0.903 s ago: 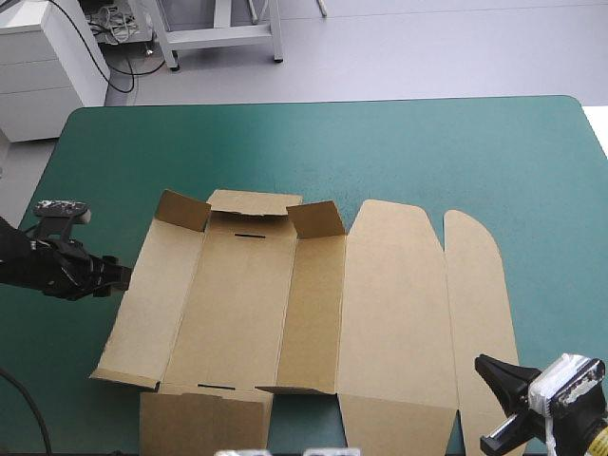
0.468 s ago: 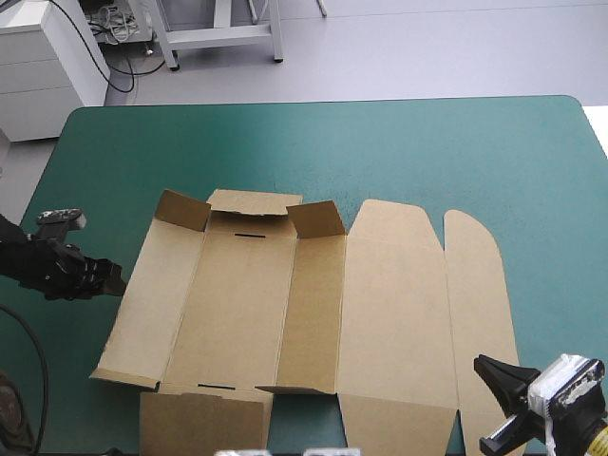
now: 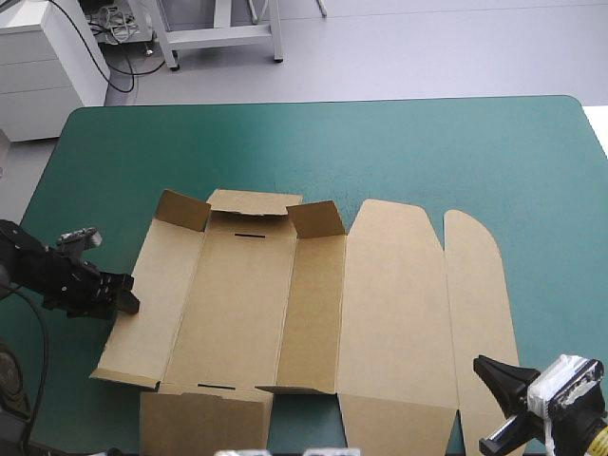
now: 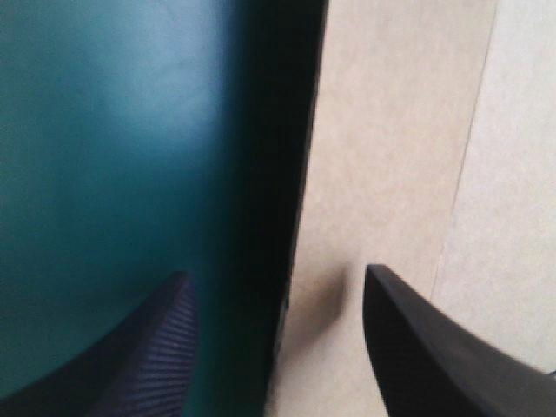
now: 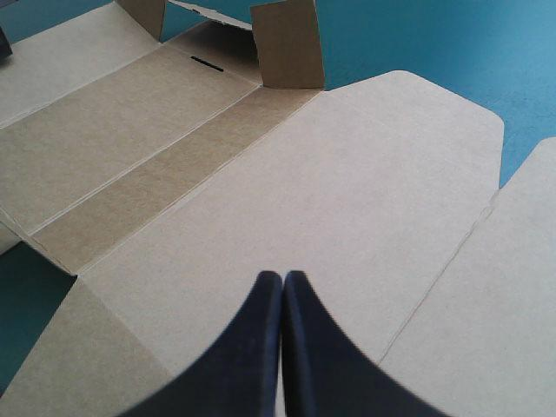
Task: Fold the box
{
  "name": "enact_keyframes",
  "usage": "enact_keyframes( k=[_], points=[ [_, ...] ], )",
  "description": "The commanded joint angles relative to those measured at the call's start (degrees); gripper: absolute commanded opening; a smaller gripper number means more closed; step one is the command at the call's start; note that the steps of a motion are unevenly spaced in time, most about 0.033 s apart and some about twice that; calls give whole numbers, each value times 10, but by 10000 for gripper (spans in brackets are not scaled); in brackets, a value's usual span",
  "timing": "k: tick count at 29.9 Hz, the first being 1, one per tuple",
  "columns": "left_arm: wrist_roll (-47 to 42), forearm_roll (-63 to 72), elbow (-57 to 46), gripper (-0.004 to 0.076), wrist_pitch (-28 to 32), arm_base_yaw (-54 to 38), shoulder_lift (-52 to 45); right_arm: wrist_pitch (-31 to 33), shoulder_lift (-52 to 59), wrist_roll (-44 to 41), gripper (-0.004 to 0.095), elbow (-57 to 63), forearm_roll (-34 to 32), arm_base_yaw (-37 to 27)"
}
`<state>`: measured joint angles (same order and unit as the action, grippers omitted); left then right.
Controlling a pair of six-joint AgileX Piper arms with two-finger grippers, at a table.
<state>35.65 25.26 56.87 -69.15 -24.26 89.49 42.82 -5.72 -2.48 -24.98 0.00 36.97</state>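
Nearest the robot, the right gripper (image 5: pixel 282 276) hangs over the near right corner of the box (image 3: pixel 313 304), its black fingers pressed together into a single point above the wide lid panel. A near end flap (image 3: pixel 199 420) of the box lies flat at the table's near edge. Farther in, on the left, the left gripper (image 4: pixel 276 274) sits at the box's left edge with its fingers spread apart, one over the teal-green cover (image 3: pixel 380 152) and the other over the brown board. A dark shadow runs along that edge between them. The box lies opened out across the middle of the table. At its far end, two small corner flaps (image 3: pixel 182 209) stand raised either side of a narrow slot (image 3: pixel 249 234).
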Motion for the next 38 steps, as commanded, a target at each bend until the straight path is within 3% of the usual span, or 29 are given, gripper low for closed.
enact_keyframes(
  k=[1, 10, 20, 36, 38],
  points=[
    [-4, 42, -20, 403, -43, 1, -16, -46, -9, 5, -16, -14, 0, -1],
    [-3, 122, -27, 403, -43, 2, -16, -46, -9, 5, -16, -14, 0, -1],
    [-7, 114, -27, 385, -43, 61, -16, -46, -9, 8, -16, -14, 0, -1],
    [-80, 57, -27, 92, -43, 70, -16, -46, -9, 8, -16, -14, 0, -1],
    [-79, 49, -27, 24, -43, 70, -16, -46, -9, 8, -16, -14, 0, -1]
  ],
)
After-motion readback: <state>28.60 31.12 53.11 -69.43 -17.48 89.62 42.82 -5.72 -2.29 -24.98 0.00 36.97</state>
